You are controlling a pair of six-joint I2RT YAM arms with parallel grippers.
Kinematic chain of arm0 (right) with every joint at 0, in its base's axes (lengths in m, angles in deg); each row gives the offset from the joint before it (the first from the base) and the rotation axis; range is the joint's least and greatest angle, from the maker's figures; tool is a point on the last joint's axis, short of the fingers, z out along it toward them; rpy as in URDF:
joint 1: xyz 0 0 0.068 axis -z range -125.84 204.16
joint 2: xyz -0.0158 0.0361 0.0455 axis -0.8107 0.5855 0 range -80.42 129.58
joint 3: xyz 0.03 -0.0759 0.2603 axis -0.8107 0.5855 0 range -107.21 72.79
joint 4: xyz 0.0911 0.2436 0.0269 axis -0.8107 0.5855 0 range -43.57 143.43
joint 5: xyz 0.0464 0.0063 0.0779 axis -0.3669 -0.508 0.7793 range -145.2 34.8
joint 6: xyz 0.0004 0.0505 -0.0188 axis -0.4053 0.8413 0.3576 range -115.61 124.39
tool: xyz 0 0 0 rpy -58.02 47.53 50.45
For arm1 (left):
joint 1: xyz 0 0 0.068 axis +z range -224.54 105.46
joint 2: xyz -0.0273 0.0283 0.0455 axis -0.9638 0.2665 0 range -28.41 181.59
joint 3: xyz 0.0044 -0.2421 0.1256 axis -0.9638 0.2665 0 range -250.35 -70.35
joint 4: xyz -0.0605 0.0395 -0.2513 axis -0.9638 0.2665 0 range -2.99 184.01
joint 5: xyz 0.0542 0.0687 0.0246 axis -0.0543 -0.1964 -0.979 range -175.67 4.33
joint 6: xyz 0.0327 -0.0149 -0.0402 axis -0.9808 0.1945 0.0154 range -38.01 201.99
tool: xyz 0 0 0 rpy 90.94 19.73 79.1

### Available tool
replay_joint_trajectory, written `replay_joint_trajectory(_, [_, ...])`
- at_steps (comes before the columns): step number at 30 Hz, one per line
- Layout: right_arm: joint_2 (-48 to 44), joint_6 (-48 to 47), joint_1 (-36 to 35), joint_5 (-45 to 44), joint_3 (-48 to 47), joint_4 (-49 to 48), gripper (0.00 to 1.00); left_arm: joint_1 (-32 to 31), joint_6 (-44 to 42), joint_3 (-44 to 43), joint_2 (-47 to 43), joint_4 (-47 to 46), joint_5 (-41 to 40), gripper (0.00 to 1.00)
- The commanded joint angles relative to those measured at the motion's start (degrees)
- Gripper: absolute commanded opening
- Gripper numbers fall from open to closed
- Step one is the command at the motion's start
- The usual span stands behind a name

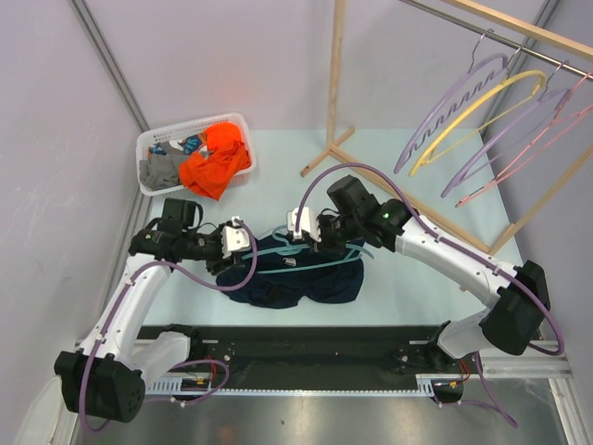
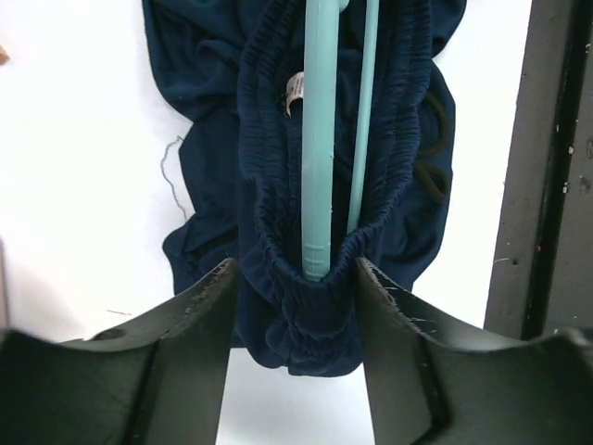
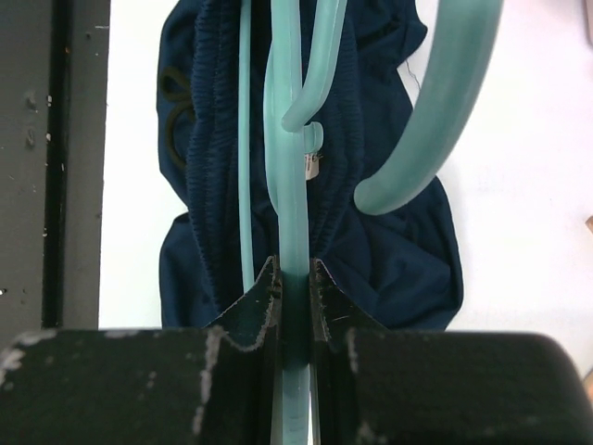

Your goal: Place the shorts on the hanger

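Observation:
The dark navy shorts [image 1: 296,278] lie crumpled on the table between my two arms. The teal hanger [image 1: 310,258] lies over them, with one arm pushed inside the elastic waistband. In the left wrist view the hanger [image 2: 320,139] ends inside the gathered waistband of the shorts [image 2: 306,315], and the white tag [image 2: 295,91] shows. My left gripper [image 2: 295,297] is open, its jaws straddling that waistband bunch. My right gripper [image 3: 295,278] is shut on the hanger's bar [image 3: 289,167] above the shorts [image 3: 398,241]; the hook [image 3: 435,111] curves off to the back left.
A white basket [image 1: 153,139] with the orange garment [image 1: 218,159] and a grey garment stands at the back left. A wooden rack [image 1: 335,83] with purple, yellow and pink hangers [image 1: 482,111] stands at the back right. A black rail [image 1: 306,357] runs along the near edge.

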Motion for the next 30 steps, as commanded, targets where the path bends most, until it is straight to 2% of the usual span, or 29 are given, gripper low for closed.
replay_joint_trajectory(1, [-0.7, -0.1, 0.4, 5.7, -2.2, -5.3, 0.00, -0.3, 0.4, 1.3, 0.0, -1.0, 0.3, 0.58])
replay_joint_trajectory(6, [-0.7, -1.2, 0.5, 7.0, -1.5, -6.3, 0.00, -0.2, 0.8, 1.5, 0.9, -2.7, 1.5, 0.56])
replay_joint_trajectory(9, [-0.7, -0.8, 0.4, 7.2, -1.2, -7.5, 0.00, -0.4, 1.9, 0.8, 1.7, -3.5, 3.6, 0.35])
replay_joint_trajectory(10, [-0.9, -0.3, 0.4, 7.2, -1.1, -8.0, 0.00, -0.5, 2.3, 0.6, 2.3, -3.4, 4.4, 0.20])
replay_joint_trajectory(13, [-1.5, 3.9, 0.5, 5.5, -0.9, -8.8, 0.02, -0.5, 3.4, 0.7, 2.6, -3.6, 5.3, 0.00])
replay_joint_trajectory(15, [-2.4, 7.9, 1.3, 3.6, -0.9, -8.7, 0.16, -0.3, 5.9, 1.3, 2.4, -5.5, 5.1, 0.00])
replay_joint_trajectory(19, [-6.1, 18.6, 4.5, 0.7, -0.2, -7.0, 0.84, 0.8, 10.4, 2.1, 2.2, -8.5, 5.7, 0.00])
replay_joint_trajectory(20, [-8.0, 24.0, 5.9, -0.4, 0.6, -6.8, 0.85, 1.2, 11.2, 2.3, 2.3, -9.0, 6.8, 0.00])
replay_joint_trajectory(23, [-12.3, 31.0, 8.8, -3.1, 3.3, -6.3, 0.86, 1.9, 12.9, 3.4, 2.0, -10.2, 7.2, 0.00])
replay_joint_trajectory(26, [-17.5, 34.7, 11.5, -8.4, 7.7, -5.6, 0.93, 2.1, 13.4, 4.2, 2.1, -11.1, 7.4, 0.00])
replay_joint_trajectory(30, [-18.4, 36.4, 17.6, -2.6, 10.7, -3.9, 0.93, 3.1, 7.4, 6.0, 0.3, -8.3, 10.2, 0.00])
